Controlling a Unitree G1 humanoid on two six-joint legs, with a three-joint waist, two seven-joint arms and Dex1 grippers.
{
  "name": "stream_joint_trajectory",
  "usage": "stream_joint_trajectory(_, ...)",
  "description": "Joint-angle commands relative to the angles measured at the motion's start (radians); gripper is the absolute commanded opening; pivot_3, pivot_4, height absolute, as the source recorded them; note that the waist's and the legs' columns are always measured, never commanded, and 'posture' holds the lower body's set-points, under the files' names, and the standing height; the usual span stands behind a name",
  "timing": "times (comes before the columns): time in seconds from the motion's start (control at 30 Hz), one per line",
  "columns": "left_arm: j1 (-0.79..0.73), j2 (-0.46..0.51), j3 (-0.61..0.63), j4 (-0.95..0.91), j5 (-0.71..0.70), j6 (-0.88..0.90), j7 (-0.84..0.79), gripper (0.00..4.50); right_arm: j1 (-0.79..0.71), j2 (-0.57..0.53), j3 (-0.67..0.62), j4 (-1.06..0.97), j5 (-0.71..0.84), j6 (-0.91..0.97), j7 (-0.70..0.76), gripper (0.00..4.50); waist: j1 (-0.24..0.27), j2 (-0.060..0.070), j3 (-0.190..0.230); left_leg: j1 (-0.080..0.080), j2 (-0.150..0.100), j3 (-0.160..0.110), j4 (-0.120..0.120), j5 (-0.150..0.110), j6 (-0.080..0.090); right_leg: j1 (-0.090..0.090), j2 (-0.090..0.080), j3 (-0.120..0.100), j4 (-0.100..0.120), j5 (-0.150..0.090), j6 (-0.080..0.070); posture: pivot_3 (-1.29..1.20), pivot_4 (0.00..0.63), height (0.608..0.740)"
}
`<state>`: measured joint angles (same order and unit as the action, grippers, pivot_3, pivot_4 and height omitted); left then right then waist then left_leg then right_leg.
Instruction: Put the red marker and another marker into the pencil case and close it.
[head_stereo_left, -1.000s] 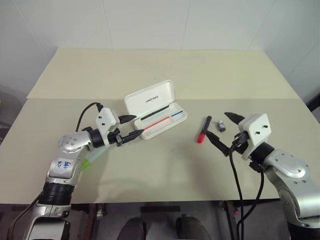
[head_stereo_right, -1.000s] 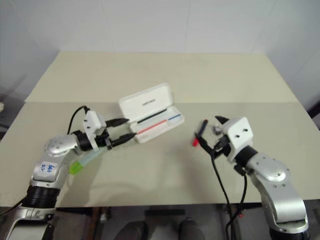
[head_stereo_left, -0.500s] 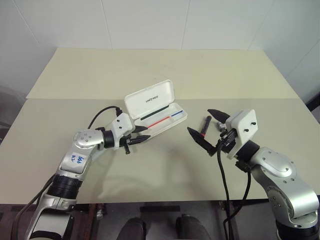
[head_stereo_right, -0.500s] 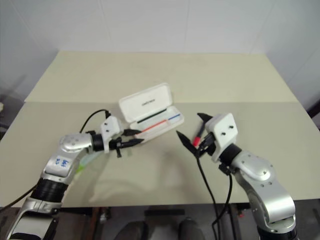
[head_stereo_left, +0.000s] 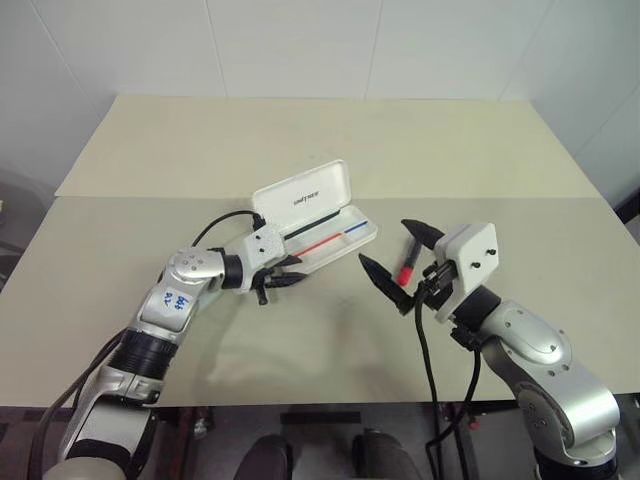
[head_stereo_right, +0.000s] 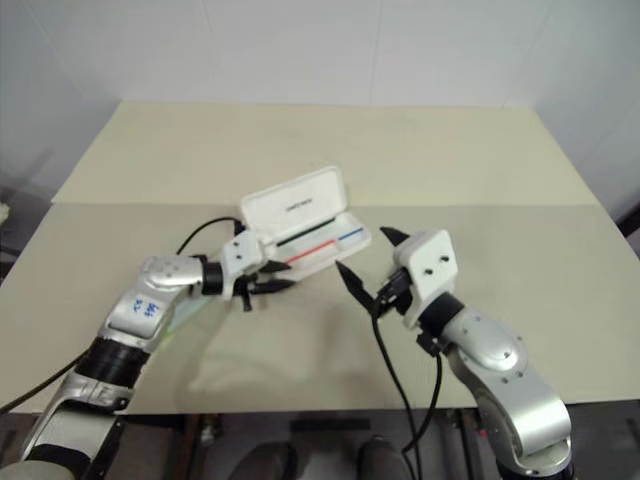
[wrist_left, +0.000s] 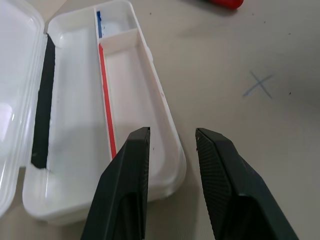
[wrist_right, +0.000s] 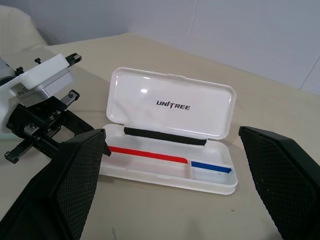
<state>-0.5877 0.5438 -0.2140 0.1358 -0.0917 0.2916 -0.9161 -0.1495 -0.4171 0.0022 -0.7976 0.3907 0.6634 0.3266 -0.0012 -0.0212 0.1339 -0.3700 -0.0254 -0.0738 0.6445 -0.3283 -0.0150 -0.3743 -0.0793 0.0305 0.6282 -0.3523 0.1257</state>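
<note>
Our left gripper hangs partly parted and empty at the near end of the white hard-plastic pencil case, lid up on the beige desk. Our right gripper gapes, unladen, beside the black red-tipped marker.

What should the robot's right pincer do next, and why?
Probably it should swing toward the red marker and come down around its barrel. The right pincer is wide open and holds nothing. The red marker lies on the table right next to it. The pencil case already stands open, with no marker in it yet.
</note>
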Motion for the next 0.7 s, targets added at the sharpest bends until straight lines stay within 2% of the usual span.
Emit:
stream_joint_trajectory(0.03,-0.032,-0.003,-0.018,0.006,0.022,0.021,-0.009,1.50,-0.006,0.008,-0.001,-0.055,0.000,0.000,-0.024,4.50,0.000,0.000,0.000,0.000,0.000,0.000,0.000,0.000,0.000,0.000,0.000,0.000,0.000,0.000,0.000,0.00,0.150,0.740)
stream_joint_trajectory(0.4,-0.099,-0.032,-0.089,0.030,0.087,0.109,-0.011,1.50,-0.010,-0.020,-0.046,-0.079,0.055,0.045,-0.006,4.50,0.000,0.000,0.000,0.000,-0.001,0.000,0.001,0.000,0.000,0.000,0.000,0.000,0.000,0.000,0.000,0.00,0.150,0.740)
stream_joint_trajectory(0.7,-0.142,-0.048,-0.139,0.035,0.129,0.169,-0.020,1.50,0.032,-0.209,-0.161,-0.065,0.224,0.101,0.173,4.50,0.002,0.000,0.000,0.000,-0.001,0.000,0.001,-0.002,0.003,0.001,0.000,0.000,0.000,0.000,0.000,0.00,0.150,0.740)
